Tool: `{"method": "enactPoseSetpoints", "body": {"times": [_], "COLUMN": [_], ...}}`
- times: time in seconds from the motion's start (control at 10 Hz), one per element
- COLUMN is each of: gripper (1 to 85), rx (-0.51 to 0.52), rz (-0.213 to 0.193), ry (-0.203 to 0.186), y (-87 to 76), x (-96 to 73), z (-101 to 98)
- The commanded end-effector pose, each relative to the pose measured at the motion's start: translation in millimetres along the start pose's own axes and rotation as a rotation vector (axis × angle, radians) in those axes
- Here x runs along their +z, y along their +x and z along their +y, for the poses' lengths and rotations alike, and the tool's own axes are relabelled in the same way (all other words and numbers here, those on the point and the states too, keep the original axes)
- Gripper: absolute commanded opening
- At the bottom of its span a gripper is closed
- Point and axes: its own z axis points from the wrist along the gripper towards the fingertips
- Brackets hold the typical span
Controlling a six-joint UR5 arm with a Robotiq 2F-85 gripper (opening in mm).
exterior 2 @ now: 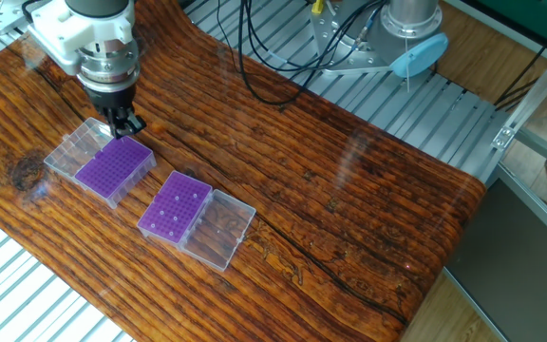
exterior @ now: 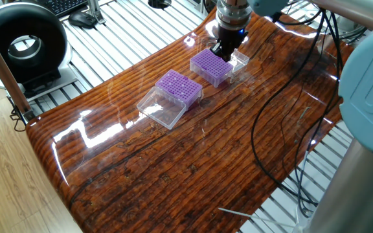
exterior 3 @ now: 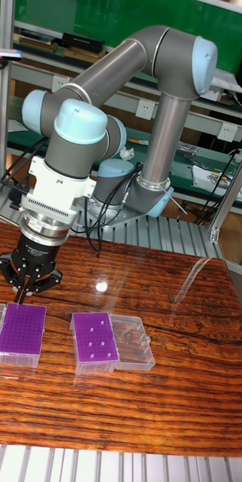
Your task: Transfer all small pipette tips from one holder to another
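My gripper (exterior 2: 126, 125) hovers at the far edge of the purple rectangular tip box (exterior 2: 114, 167); jaw state unclear.

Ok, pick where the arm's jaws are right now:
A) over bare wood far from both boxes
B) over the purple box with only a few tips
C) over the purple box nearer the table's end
C: the gripper hangs at the edge of the empty-looking purple box, not over the sparse box beside it.
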Motion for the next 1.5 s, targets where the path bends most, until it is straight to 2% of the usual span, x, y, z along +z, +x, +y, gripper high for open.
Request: {"method": "enactPoseSetpoints", "body": {"times": [0.0, 0.1, 0.5, 1.1, 1.4], "gripper": [1.0, 1.0, 1.0, 1.0, 1.0], "rx": [0.0, 0.019, 0.016, 0.011, 0.022], "rz": [-0.011, -0.008, -0.019, -0.026, -0.001], "ry": [-0.02, -0.038, -0.06, -0.067, -0.046], "y": [-1.8, -1.2, -2.0, -4.9, -1.4], "x": [2.6, 2.9, 6.9, 8.7, 6.8], "z": [-0.4, 4.0, 5.3, 5.8, 4.3]}}
